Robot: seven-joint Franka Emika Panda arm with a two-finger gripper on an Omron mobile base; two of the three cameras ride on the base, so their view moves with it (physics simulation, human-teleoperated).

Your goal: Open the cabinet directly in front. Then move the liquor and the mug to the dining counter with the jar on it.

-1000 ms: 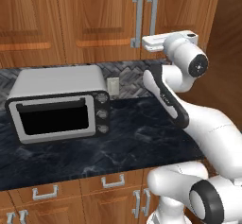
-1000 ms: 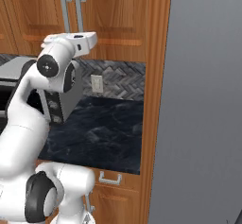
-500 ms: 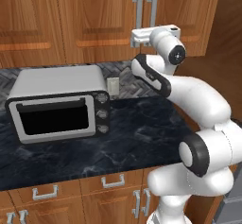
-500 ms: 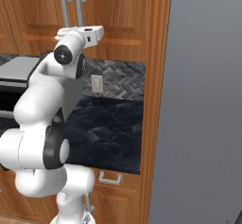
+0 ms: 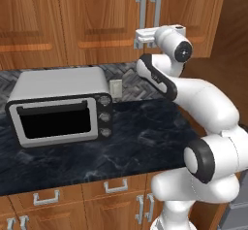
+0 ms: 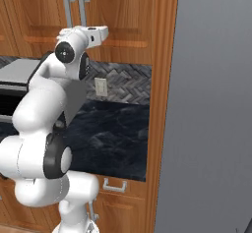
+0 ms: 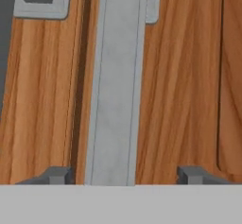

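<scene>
Cabinet [image 5: 101, 20] across top of left base view, doors closed. Gripper [image 5: 139, 38] raised to lower end of handle [image 5: 141, 10], upper centre. Hand view: fingertips [image 7: 56, 175] spread, grey handle [image 7: 116, 86] running vertically between them — not clamped. Toaster oven [image 5: 60, 105] at left on black counter [image 5: 145, 141].

Wall cabinet [image 5: 121, 25] hangs above the counter [image 5: 145, 137], doors shut, two vertical bar handles [image 5: 147, 10] side by side at the door seam. Toaster oven [image 5: 60, 105] sits on the counter, left of the arm, back against the wall. Wall outlet [image 5: 116, 87] lies just right of the oven, below the cabinet. Gripper [image 5: 141, 38] is at the lower ends of the handles; in the hand view one handle bar [image 7: 116, 86] runs between the two fingertips [image 7: 191, 175]. Low drawers [image 5: 114, 188] sit under the counter. A tall panel [image 6: 162, 79] stands at the counter's right end.
</scene>
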